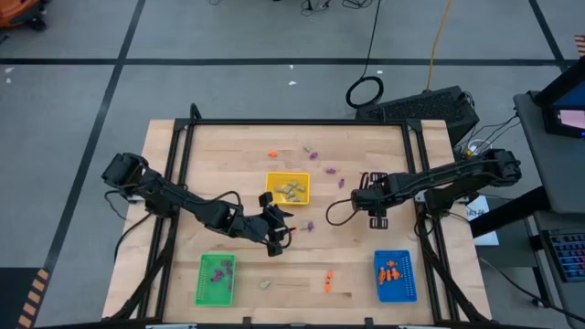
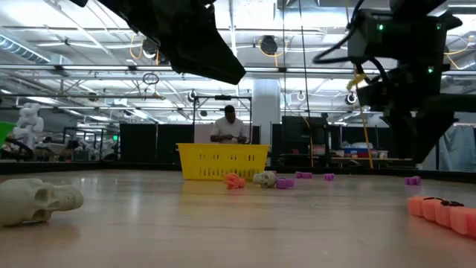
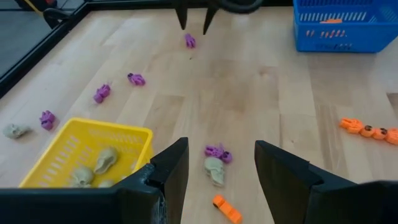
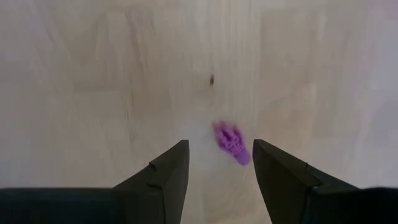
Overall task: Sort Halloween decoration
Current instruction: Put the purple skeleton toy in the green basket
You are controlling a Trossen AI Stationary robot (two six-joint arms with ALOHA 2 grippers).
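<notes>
The right gripper hangs over the table's middle-right with its fingers spread and nothing between them; a purple trinket lies on the wood right before its fingertips, in line with the gap. The left gripper sits at about seven o'clock of the yellow tray, fingers likewise spread and empty, with a pale skull, a purple piece and an orange piece just ahead of its tips.

Only the high view shows all three trays: the yellow one at centre holding pale pieces, the green tray at seven o'clock holding purple ones, the blue tray at five o'clock holding orange ones. The low view alone shows a person in the room behind the yellow tray, and a large pale skull close to the camera.

Loose trinkets lie scattered toward the twelve o'clock edge; an orange one lies between the green and blue trays. A pale skull and purple pieces lie on the wood between the two grippers
</notes>
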